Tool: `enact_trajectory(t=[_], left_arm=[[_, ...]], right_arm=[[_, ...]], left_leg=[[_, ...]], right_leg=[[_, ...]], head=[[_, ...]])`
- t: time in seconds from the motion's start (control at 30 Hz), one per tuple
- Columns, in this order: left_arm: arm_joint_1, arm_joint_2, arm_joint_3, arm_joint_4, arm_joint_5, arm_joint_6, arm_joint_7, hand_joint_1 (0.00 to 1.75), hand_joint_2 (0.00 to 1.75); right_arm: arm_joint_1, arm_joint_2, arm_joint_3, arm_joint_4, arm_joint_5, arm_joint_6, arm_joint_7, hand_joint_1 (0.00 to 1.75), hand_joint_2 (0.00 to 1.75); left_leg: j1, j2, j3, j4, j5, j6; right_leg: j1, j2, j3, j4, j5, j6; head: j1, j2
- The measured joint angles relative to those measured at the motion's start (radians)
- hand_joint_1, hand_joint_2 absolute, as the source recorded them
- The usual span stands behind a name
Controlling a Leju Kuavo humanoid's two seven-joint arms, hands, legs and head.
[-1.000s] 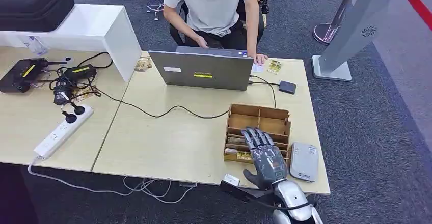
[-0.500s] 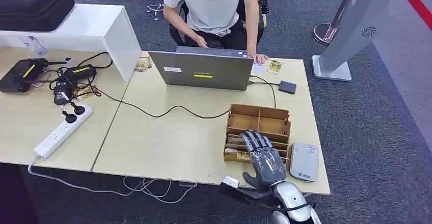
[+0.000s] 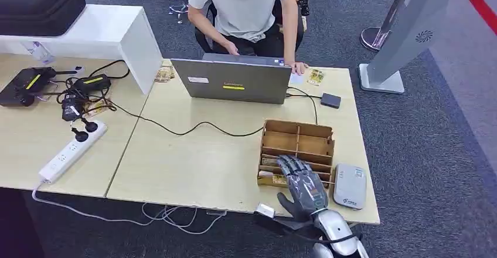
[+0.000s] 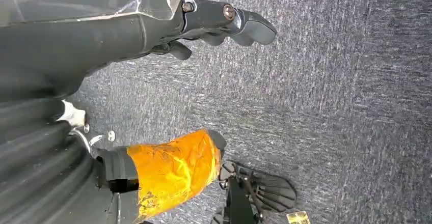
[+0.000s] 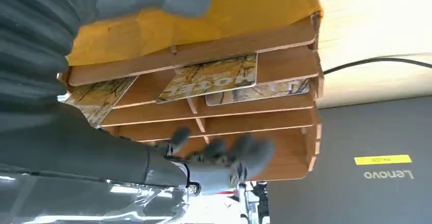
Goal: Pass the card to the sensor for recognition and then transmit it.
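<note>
Head view shows right hand [image 3: 305, 189], fingers close together, above wooden rack [image 3: 298, 147]; it may nudge cards [image 5: 209, 77] aside.

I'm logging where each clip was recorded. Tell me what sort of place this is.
Most likely an office or lab workspace: pale desks on grey carpet, a person working at a laptop, and a power strip with tangled chargers. A wooden card rack and grey card reader suggest a test bench.
</note>
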Motion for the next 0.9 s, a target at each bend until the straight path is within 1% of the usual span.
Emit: enact_trajectory(t=[0.9], left_arm=[[0.000, 0.000, 0.000, 0.000, 0.000, 0.000, 0.000, 0.00, 1.75]], right_arm=[[0.002, 0.000, 0.000, 0.000, -0.014, -0.009, -0.003, 1.75, 1.75]], left_leg=[[0.000, 0.000, 0.000, 0.000, 0.000, 0.000]], right_leg=[[0.000, 0.000, 0.000, 0.000, 0.000, 0.000]], head=[[0.000, 0.000]])
